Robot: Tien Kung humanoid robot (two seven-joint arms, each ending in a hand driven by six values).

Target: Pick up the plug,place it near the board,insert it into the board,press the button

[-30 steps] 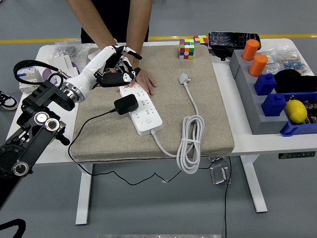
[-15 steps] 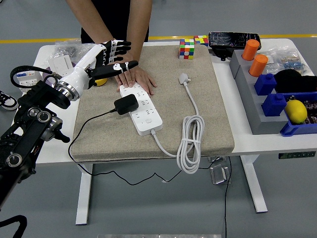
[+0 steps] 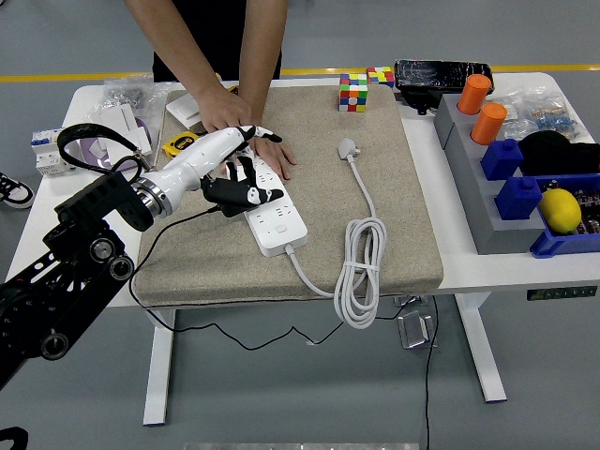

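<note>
White power board (image 3: 277,221) slantwise on the beige mat, black plug (image 3: 228,191) at the middle of its left side.

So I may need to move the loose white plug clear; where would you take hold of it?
Grip the white plug by its body, coming from above. It lies flat on the mat with bare space on both sides, and its cable trails toward the near edge, so come from the far end.

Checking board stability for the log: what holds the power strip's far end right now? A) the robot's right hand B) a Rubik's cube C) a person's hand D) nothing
C: a person's hand lies flat at the far end of the power strip, just beyond the robot's left hand.
</note>
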